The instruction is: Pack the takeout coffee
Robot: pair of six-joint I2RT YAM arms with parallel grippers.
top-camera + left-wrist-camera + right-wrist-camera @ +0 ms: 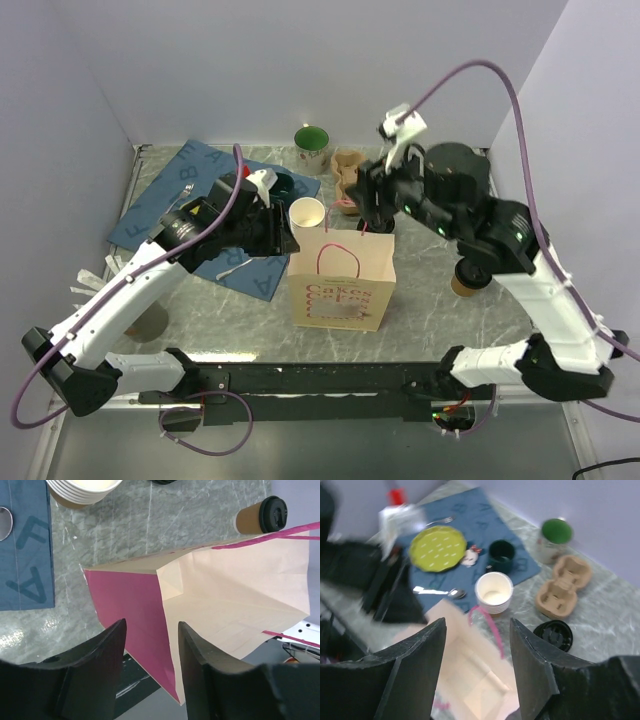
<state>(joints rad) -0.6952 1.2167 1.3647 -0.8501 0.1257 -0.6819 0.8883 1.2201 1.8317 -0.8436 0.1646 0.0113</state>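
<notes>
The takeout coffee [467, 281], a brown cup with a black lid, stands on the table right of the bag, partly under my right arm; it also shows in the left wrist view [261, 516]. A kraft paper bag [342, 285] with pink handles stands open in the middle. My left gripper [278, 236] [152, 625] is open, its fingers astride the bag's [235, 595] left side wall, the magenta panel between them. My right gripper [372, 215] [477, 625] hangs open over the bag's mouth [470, 675] with nothing between its fingers.
A stack of lidless cups [307, 213] [493, 592] stands just behind the bag. A loose black lid [553, 635], a pulp cup carrier [565, 585] and a green mug [311, 145] lie further back. A blue placemat [190, 190] holds a green plate [437, 548] and spoon [437, 591].
</notes>
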